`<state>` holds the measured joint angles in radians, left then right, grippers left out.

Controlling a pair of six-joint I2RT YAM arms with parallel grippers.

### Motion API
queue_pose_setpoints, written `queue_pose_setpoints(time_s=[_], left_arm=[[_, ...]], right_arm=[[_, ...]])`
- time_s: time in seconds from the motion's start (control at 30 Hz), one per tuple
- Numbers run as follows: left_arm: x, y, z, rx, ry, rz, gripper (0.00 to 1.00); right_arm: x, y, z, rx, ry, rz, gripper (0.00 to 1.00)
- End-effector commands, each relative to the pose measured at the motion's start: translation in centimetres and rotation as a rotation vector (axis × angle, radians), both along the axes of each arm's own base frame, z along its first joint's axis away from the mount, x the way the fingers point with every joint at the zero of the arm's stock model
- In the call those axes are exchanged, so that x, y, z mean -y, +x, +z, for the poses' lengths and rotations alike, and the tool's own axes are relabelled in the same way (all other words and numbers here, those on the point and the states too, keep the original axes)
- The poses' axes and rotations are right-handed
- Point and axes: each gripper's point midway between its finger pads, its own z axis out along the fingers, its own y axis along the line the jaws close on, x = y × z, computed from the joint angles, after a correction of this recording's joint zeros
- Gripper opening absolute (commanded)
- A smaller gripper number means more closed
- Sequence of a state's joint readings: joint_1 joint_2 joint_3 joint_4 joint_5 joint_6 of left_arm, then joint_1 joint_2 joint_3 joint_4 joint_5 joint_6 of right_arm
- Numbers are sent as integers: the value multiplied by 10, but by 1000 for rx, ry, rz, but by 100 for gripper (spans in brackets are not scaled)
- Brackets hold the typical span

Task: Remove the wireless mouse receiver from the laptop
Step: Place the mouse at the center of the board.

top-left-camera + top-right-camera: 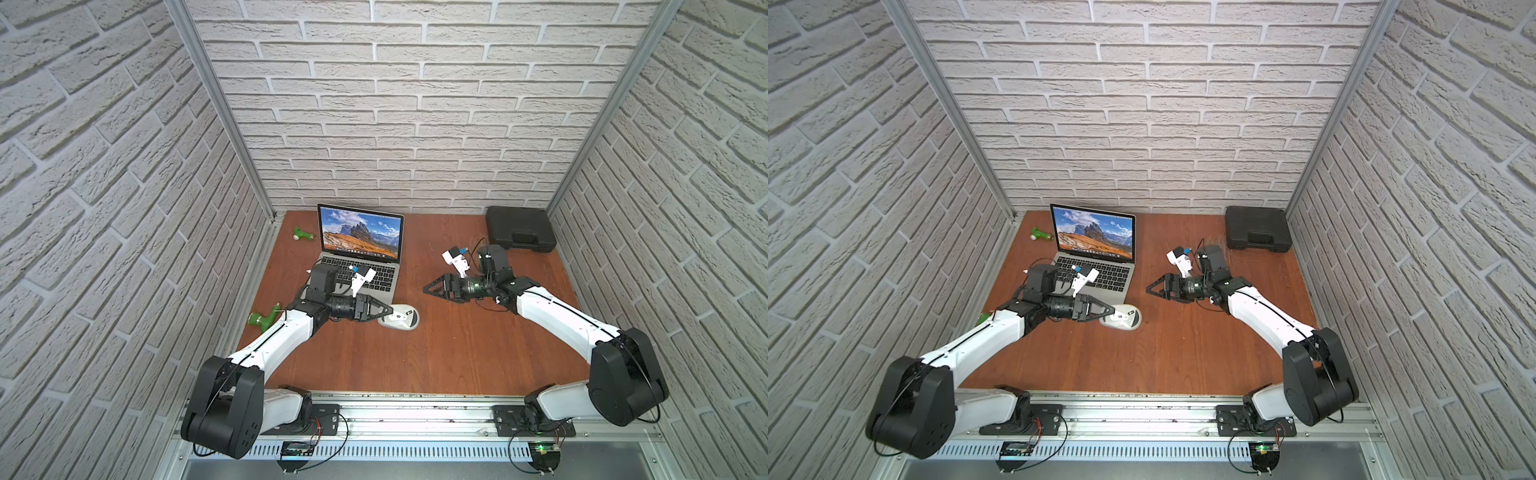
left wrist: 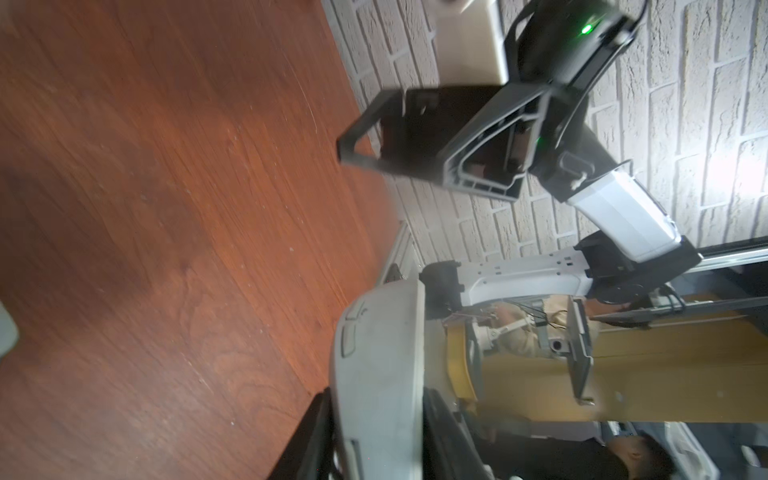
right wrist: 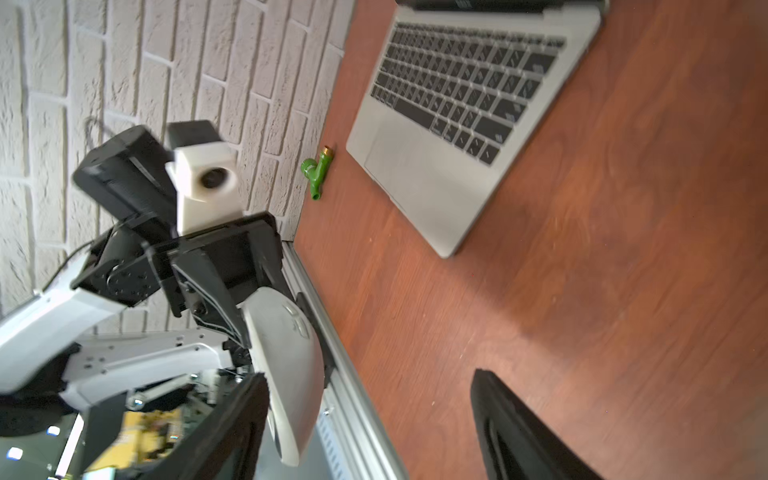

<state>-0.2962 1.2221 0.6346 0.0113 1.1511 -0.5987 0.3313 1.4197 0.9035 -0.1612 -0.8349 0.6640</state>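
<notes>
We are reading this as a handover step, though the wireless mouse receiver is showing nowhere (too small, or hidden). The left tool [image 1: 388, 311] is clamping the mouse [image 1: 405, 321]; the right tool [image 1: 427, 289] is gaping empty over the tabletop [image 1: 415, 365] beside the laptop [image 1: 382, 276], coming to take the mouse.

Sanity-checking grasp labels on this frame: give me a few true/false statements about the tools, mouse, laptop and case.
1. The laptop is open with its screen lit. True.
2. The left tool grips the computer mouse. True.
3. The right tool is shut on the mouse. False: it is open, empty and apart from the mouse.
4. The black plastic case lies open. False: it is closed.
</notes>
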Motion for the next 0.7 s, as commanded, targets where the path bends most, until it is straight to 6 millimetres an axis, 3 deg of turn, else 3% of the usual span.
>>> queue_pose_setpoints(time_s=[0.0, 0.1, 0.2, 0.37, 0.4, 0.47, 0.5, 0.6, 0.67], left_arm=[[-4, 29, 9, 179, -7, 121, 0], [-4, 44, 3, 216, 7, 168, 0], [-1, 56, -1, 239, -4, 189, 0], [5, 71, 0, 290, -24, 211, 0], [7, 72, -1, 293, -16, 203, 0], [10, 73, -1, 292, -31, 189, 0], [13, 73, 2, 288, -53, 179, 0], [19, 72, 9, 250, -100, 143, 0], [22, 70, 14, 236, -119, 122, 0]], right_arm=[[-3, 17, 29, -117, 128, -135, 82], [-5, 22, 16, -292, 221, -248, 85], [-11, 28, 16, -355, 323, -298, 87], [-14, 27, -3, -501, 333, -338, 93], [-14, 27, -3, -491, 328, -337, 92], [-18, 31, 12, -373, 314, -283, 80], [-19, 27, 15, -294, 237, -224, 79], [-19, 14, 23, -44, -28, -48, 97], [-24, 12, 30, 32, -6, 18, 99]])
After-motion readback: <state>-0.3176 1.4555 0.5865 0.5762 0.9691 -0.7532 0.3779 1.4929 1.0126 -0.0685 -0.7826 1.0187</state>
